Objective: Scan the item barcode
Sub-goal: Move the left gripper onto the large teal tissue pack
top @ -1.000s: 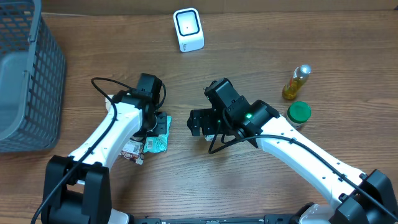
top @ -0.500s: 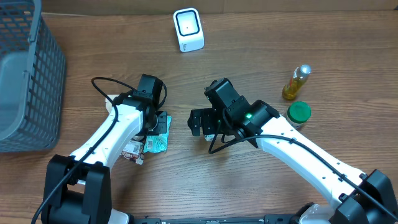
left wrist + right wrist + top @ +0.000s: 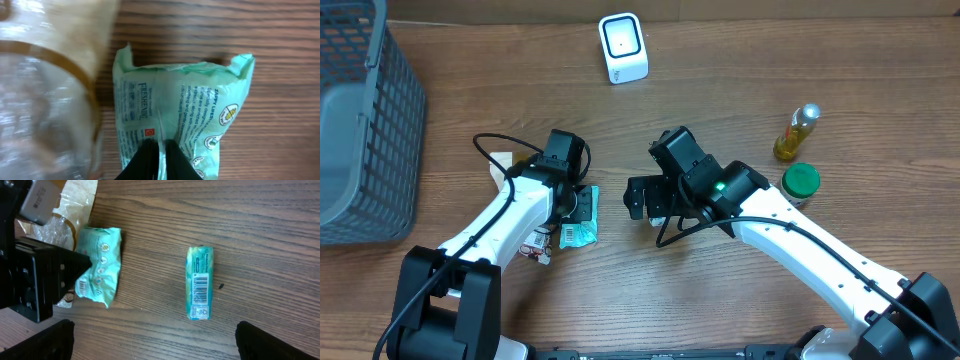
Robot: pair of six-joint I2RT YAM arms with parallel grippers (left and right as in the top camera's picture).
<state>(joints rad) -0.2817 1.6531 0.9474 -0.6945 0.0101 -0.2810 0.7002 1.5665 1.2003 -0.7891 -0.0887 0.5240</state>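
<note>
A mint-green packet lies flat on the wooden table, with printed text and a centre seam in the left wrist view. My left gripper sits on it, jaws almost together, pinching that raised seam. The right wrist view shows the same packet with a barcode label at its lower end. It also shows a small teal packet lying barcode-up on the table. My right gripper hovers above that teal packet, wide open and empty. The white scanner stands at the back.
A clear plastic wrapper lies against the mint packet's left side. A grey mesh basket fills the far left. A yellow oil bottle and a green-lidded jar stand at the right.
My left gripper and the mint-green packet have shifted slightly right and toward the front. The right arm has stayed put.
</note>
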